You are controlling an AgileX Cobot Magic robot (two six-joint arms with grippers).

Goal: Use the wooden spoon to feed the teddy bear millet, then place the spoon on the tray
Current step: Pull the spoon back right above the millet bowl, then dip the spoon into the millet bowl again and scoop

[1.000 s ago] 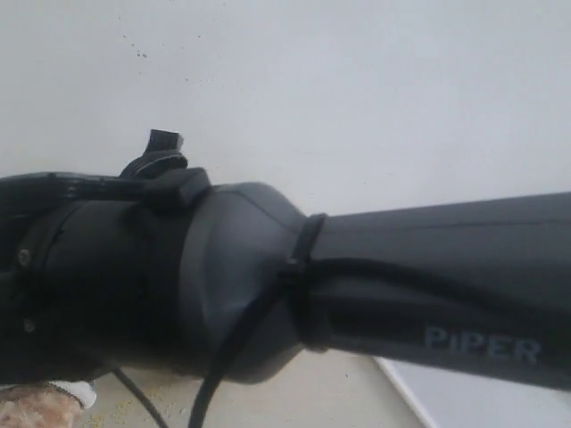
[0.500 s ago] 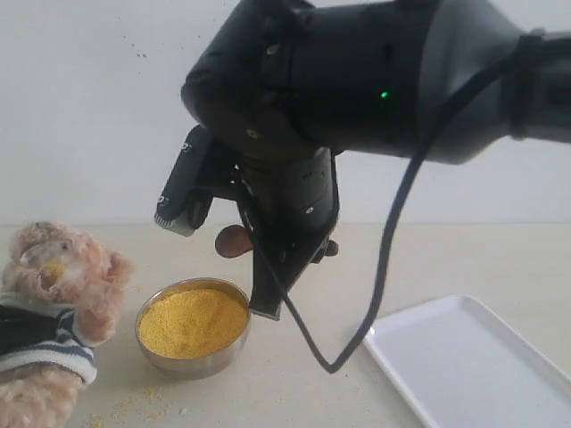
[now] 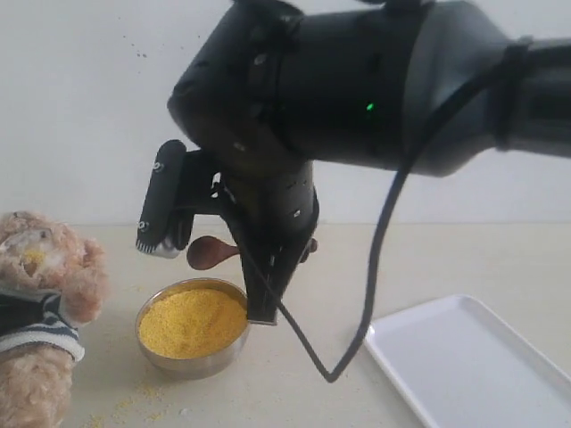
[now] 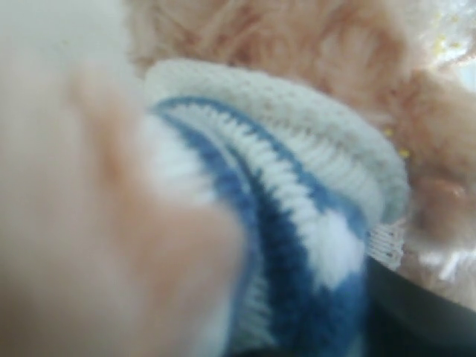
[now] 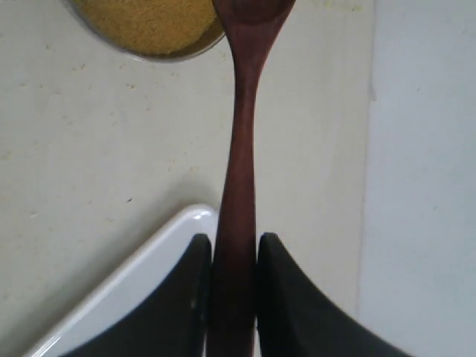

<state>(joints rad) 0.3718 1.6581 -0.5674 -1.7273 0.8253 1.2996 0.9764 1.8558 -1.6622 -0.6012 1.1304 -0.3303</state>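
Fingers (image 5: 186,297) of the right gripper (image 5: 235,249), 2 black ones, clamp the thin handle of the wooden spoon (image 5: 239,149). Its small oval bowl hangs just above the far rim of the steel bowl (image 3: 178,361), which is heaped with millet (image 3: 192,321). To the right lies the white tray (image 3: 473,366). At the left edge is the teddy bear (image 3: 40,285), with yellow crumbs on its muzzle. Its striped shirt fills the left wrist view, so I cannot tell how the left gripper's fingers stand.
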